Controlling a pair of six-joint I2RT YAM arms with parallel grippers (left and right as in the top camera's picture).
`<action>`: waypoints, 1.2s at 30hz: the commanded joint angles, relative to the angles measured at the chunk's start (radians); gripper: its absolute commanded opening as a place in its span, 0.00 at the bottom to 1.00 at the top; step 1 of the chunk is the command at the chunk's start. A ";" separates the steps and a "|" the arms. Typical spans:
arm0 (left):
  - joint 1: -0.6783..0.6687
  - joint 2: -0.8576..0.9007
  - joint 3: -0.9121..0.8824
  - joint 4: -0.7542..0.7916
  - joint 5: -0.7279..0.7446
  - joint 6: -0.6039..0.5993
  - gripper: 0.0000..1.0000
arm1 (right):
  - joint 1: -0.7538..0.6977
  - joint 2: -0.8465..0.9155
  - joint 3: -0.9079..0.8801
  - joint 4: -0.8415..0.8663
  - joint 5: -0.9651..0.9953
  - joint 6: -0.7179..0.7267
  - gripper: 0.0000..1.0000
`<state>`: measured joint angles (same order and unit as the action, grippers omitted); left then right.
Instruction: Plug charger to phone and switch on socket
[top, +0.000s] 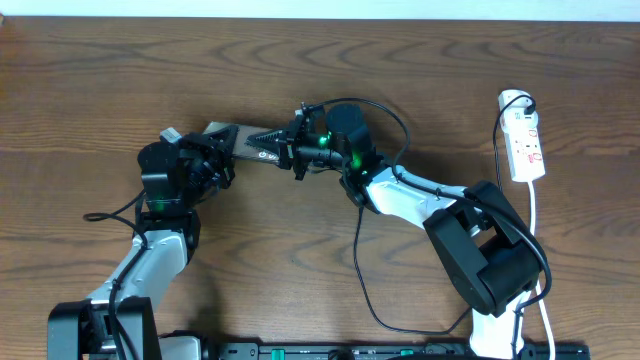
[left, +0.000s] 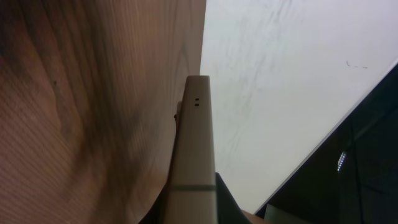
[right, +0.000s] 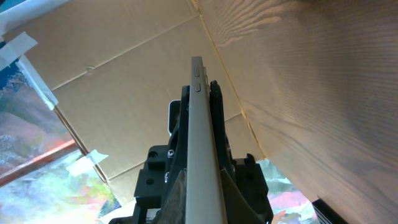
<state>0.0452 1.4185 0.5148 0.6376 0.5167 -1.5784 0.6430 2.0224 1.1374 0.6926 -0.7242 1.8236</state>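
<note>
Logged near 11 o'clock of table (top: 90, 90) centre: left gripper (top: 218, 158) pinching phone (top: 232, 135) by its 9 o'clock end. Found right gripper (top: 265, 145) clamped on its 3 o'clock end. Spotted socket (top: 524, 140) far toward 3 o'clock, well apart.

Even warm light overhead; wrist views soft, close surfaces blurred, slightly dim.
</note>
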 joint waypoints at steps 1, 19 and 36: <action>0.004 0.008 -0.003 0.007 -0.007 0.013 0.07 | 0.011 -0.002 0.010 0.007 -0.033 -0.030 0.01; 0.004 0.008 -0.003 0.007 -0.006 0.013 0.07 | 0.011 -0.002 0.010 0.008 -0.037 -0.068 0.62; 0.073 0.008 -0.003 0.007 0.040 0.036 0.08 | -0.008 -0.002 0.010 0.008 -0.049 -0.113 0.99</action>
<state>0.0940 1.4292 0.5129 0.6323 0.5217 -1.5661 0.6449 2.0224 1.1381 0.6994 -0.7597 1.7363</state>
